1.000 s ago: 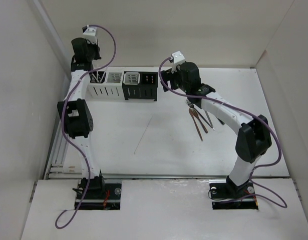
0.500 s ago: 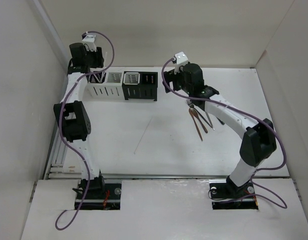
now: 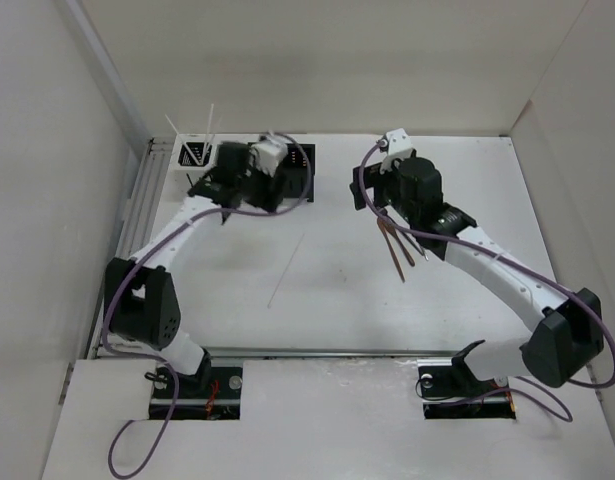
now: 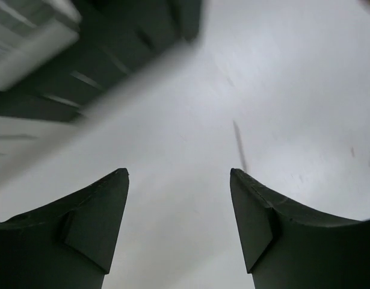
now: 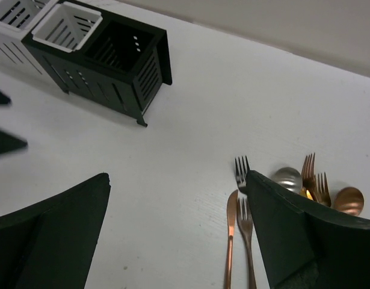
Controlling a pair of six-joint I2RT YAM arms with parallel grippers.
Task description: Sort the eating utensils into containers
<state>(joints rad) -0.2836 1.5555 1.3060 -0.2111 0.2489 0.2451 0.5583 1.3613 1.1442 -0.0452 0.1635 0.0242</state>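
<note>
Both claws are released and empty, so I judge we are between drops, with picking up as the step in hand. My left claw (image 4: 178, 174) hangs over the bare table (image 3: 337, 310) in front of the caddy row, and its wrist view is too smeared to show much. The right claw (image 5: 177, 177) hovers with its fingers spread high above the heap of forks, knives and spoons (image 3: 395, 255), which lies well apart from the black caddy (image 5: 112, 60). Three white chopsticks (image 3: 209, 118) stand in the far-left white caddy (image 3: 194, 152). A lone chopstick (image 3: 287, 268) lies mid-table, between the two arms. For the next move, I think the left needs to drop low and straddle that thin stick squarely. The right has to single out one piece, perhaps the silver fork (image 5: 241, 165) at the heap's edge, without dragging its touching neighbours along.
</note>
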